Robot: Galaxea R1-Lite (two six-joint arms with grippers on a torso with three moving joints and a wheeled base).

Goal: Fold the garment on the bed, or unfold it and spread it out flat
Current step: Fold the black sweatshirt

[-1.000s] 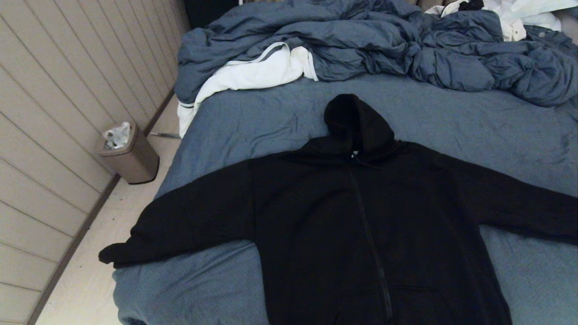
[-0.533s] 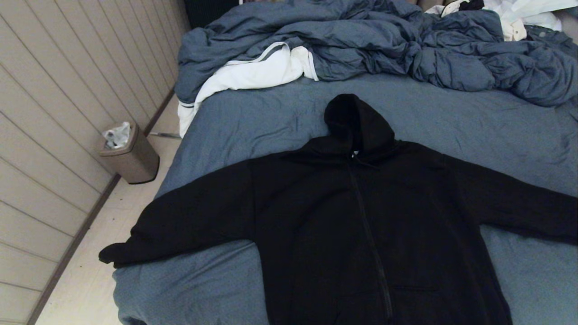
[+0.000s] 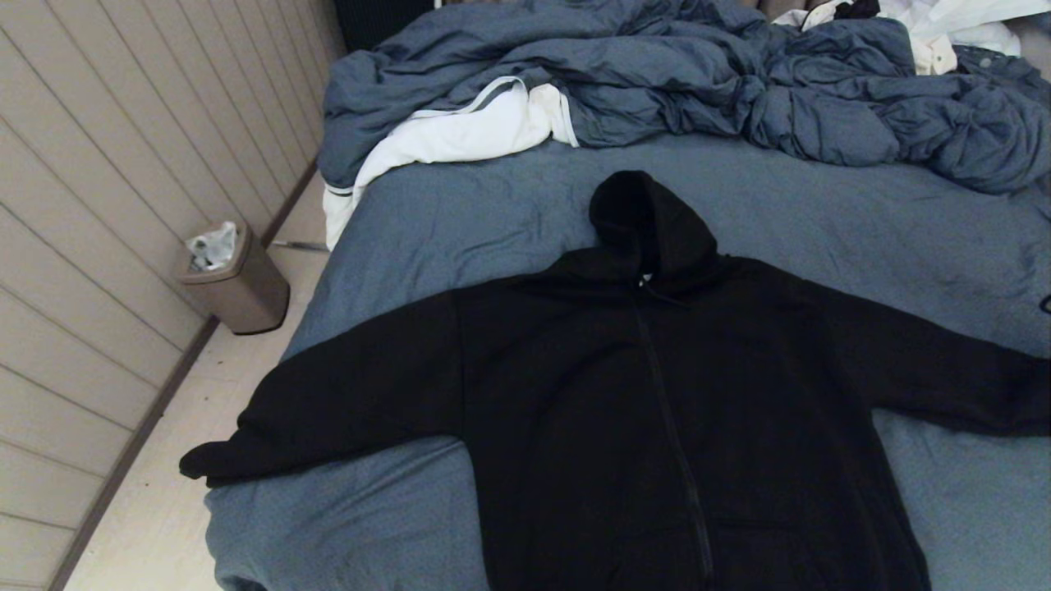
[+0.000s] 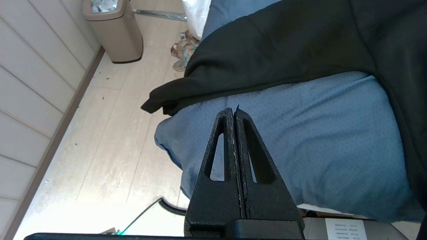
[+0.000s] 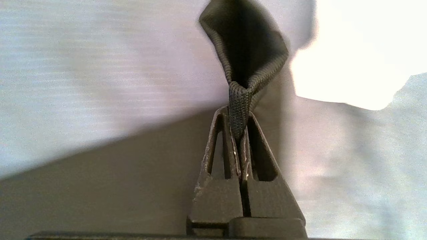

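Note:
The black zip-front garment [image 3: 657,410] lies face up on the blue-grey bed [image 3: 493,213], hood toward the far end and both sleeves stretched out sideways. Its left sleeve [image 4: 267,50] ends in a cuff [image 4: 156,103] hanging over the bed's edge. My left gripper [image 4: 233,111] is shut and empty, hovering above the bed's near corner, just short of that cuff. My right gripper [image 5: 237,113] is shut on the ribbed cuff [image 5: 247,50] of the right sleeve, which rises from between its fingers. Neither gripper shows in the head view.
A rumpled blue-grey duvet [image 3: 657,74] and a white cloth with grey trim [image 3: 460,131] lie at the bed's far end. A tan waste bin [image 3: 234,279] stands on the floor by the panelled wall at the left. Pale clothes [image 3: 944,25] lie at the far right.
The far end of the right sleeve has shifted slightly at the head view's right edge. The rest of the hoodie lies as before.

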